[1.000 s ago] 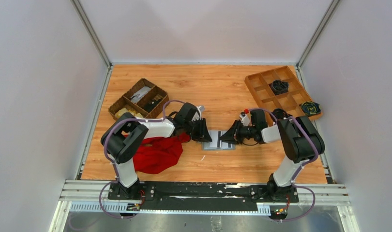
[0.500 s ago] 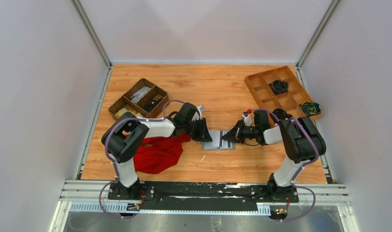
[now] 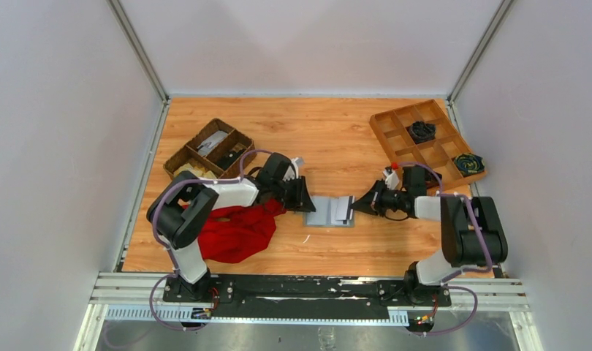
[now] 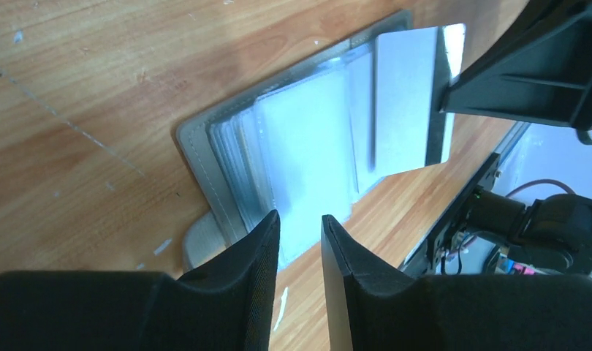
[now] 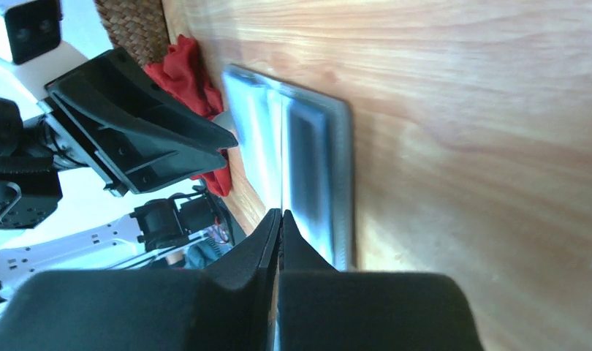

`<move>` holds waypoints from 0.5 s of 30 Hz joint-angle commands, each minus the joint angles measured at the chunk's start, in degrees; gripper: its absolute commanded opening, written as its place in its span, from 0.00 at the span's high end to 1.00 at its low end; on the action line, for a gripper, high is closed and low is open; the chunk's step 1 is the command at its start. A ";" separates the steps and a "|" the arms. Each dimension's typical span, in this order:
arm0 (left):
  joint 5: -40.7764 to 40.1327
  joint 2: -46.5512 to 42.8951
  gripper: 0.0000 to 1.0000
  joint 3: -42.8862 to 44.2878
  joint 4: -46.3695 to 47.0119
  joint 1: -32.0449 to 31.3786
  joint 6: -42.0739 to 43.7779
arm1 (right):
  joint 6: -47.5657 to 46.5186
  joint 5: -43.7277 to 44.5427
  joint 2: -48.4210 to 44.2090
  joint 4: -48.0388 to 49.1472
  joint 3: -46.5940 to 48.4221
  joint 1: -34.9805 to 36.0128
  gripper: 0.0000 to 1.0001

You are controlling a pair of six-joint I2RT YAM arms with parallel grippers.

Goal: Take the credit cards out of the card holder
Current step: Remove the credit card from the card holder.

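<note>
The step in hand is pulling one card (image 4: pixel 406 99) out of the holder (image 3: pixel 328 213), which is lying open on the table (image 3: pixel 315 131) between the two arms. The right gripper (image 5: pixel 280 217), coming in from the holder's right side, is pinching the card's edge with its fingers fully together. The card is standing partly clear over the holder's right half, though it is hard to tell whether its far end is free of the sleeve. The left gripper (image 4: pixel 300 223) is sitting at the holder's left edge, fingers narrowly apart with nothing between them, seemingly bracing it. The next move is probably calling for a straight draw away to the holder's right while the left side is kept pinned, so the holder is not dragging along. Counting: one holder, one card showing outside; any others in the sleeves are not countable. A red cloth (image 3: pixel 238 230) and a basket (image 3: pixel 191 142) are lying left of the holder, a wooden tray (image 3: pixel 386 150) right of it, one each.
</note>
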 commanded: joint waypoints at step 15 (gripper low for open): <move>14.48 -13.64 0.53 4.45 -1.85 0.56 -1.01 | 7.67 -10.64 -20.97 9.68 -1.43 -0.42 1.00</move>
